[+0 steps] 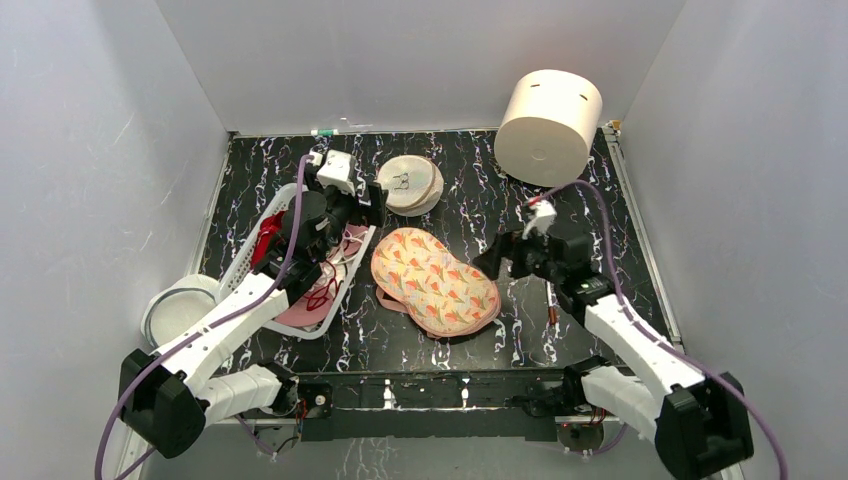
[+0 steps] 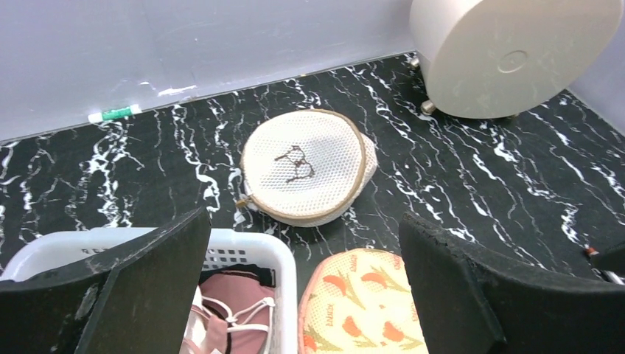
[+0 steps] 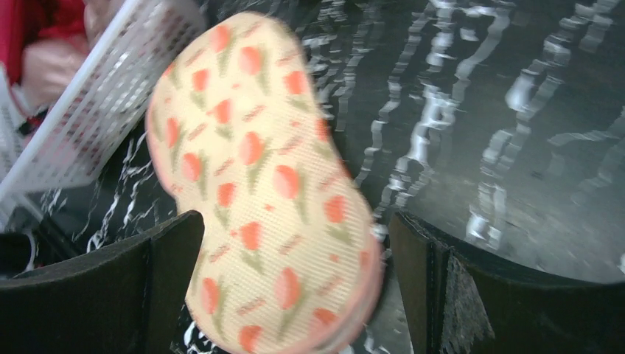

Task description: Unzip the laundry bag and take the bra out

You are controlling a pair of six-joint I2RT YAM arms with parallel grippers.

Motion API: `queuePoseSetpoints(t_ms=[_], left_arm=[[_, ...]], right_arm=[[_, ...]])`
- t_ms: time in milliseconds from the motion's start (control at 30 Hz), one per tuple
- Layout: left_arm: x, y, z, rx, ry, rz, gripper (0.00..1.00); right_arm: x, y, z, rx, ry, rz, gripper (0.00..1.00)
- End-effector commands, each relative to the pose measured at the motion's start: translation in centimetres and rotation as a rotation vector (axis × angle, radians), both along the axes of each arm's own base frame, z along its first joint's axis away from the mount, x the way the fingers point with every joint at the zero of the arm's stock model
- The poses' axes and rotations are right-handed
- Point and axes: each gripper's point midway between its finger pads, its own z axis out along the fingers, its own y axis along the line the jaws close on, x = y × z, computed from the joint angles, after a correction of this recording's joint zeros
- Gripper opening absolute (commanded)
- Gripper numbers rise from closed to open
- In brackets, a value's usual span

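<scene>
The laundry bag (image 1: 435,282) lies flat on the table (image 1: 560,340) at the centre of the overhead view, slanting from upper left to lower right. It is a peanut-shaped pouch, peach-cream with orange-red flowers and a pink edge. We see no gap in that edge and no bra coming out (the zip itself is too small to make out), so we judge both unzipping and removal are still to do.

Just right of the bag, the right gripper (image 3: 295,228) hangs with its fingers wide apart, empty, and the pouch shows between them in its own view. Further up and left, the left gripper (image 2: 306,236) is likewise spread and empty above the white basket (image 1: 243,262) of pink clothes (image 2: 236,295). Beyond it rests a round mesh disc (image 1: 410,183).
</scene>
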Motion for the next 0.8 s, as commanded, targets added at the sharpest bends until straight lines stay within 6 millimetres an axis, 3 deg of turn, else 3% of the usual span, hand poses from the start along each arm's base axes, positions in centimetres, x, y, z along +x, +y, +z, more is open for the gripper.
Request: queuePoseSetpoints(t_ms=[0, 133, 333, 500, 767], left_arm=[[0.4, 1.9, 1.6, 0.034, -0.058, 0.083, 0.98], [0.4, 3.4, 2.1, 0.054, -0.063, 0.15, 0.98], [0.2, 6.6, 3.1, 0.078, -0.108, 0.301, 0.98], [-0.4, 8.9, 4.0, 0.075, -0.14, 0.414, 0.98], [-1.1, 10.6, 4.7, 0.061, -0.189, 0.482, 0.98]], right_arm=[[0.2, 5.6, 3.4, -0.101, -0.146, 0.144, 0.97], [-0.1, 9.8, 2.3, -0.224, -0.126, 0.204, 0.93], [-2.1, 16.1, -0.9, -0.434, -0.113, 0.283, 0.87], [-2.8, 18.6, -2.5, -0.516, -0.096, 0.264, 0.68], [-3.9, 21.8, -4.6, -0.6, -0.125, 0.318, 0.58]])
